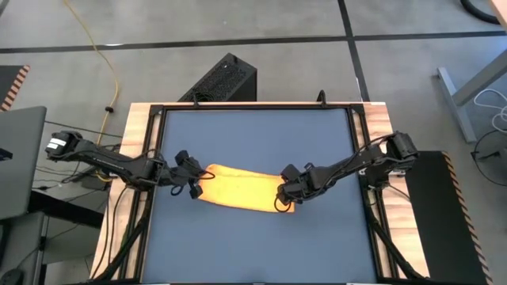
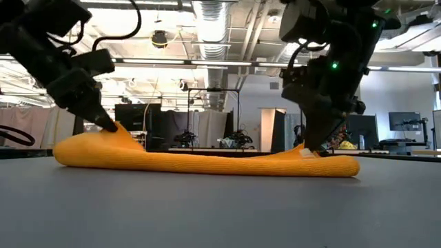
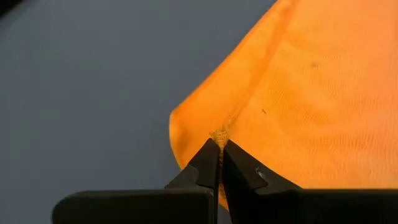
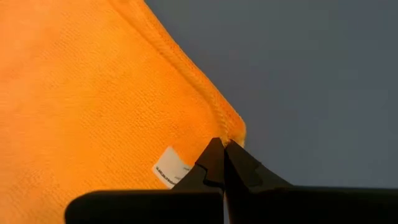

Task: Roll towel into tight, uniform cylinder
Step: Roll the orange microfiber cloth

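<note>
1. One yellow towel (image 1: 242, 188) lies on the dark blue table (image 1: 253, 245), a bit closer to the front than the middle. It looks like a long, low, flat band, not a round roll yet.
2. A small white tag (image 4: 169, 168) sits near one corner of it.
3. The left gripper (image 3: 219, 142) pinches the hem at the towel's left end, fingers pressed together on the cloth.
4. The right gripper (image 4: 224, 146) pinches the edge at the right end, right by the tag, fingers pressed together too.
5. In the low view, both ends are lifted a little and the middle sags on the table.
6. What could go wrong, I think:
   - Each pinch holds only a tiny bit of cloth, so an edge could slip out.
   - If one arm turns faster than the other, the roll could come out crooked.
   - If the middle stays saggy, the roll could be loose and fat.
</note>
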Tool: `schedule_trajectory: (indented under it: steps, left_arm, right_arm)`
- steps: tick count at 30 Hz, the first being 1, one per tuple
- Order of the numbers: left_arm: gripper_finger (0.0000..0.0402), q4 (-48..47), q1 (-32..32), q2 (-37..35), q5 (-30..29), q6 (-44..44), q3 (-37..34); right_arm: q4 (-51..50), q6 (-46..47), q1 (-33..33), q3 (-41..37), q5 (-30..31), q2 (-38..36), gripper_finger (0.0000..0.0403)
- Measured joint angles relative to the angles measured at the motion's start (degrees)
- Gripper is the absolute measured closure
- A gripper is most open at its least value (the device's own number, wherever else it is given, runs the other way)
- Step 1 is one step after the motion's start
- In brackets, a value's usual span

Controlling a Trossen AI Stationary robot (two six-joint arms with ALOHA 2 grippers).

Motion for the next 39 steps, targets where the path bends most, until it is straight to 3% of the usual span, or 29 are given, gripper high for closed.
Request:
schedule_trajectory:
  steps: [10,23,34,39]
  left_arm:
    - [0.0401,0.69,5.52,0.15,0.68,5.40,0.95]
    - [0.0401,5.89,9.47,3.04,4.61,9.64,0.95]
    - [0.0401,7.79,9.49,10.04,0.74,10.54,0.93]
    - [0.0396,10.27,9.49,11.84,-0.56,11.54,0.93]
  right_arm:
    - [-5.76,5.58,0.84,0.01,0.15,-1.03,0.0388]
    - [-5.58,5.88,-0.62,0.01,0.29,-0.95,0.0388]
    - [-5.22,6.86,-0.91,0.02,0.23,-0.95,0.0387]
    - [-5.56,7.44,-0.89,0.00,0.07,-0.95,0.0367]
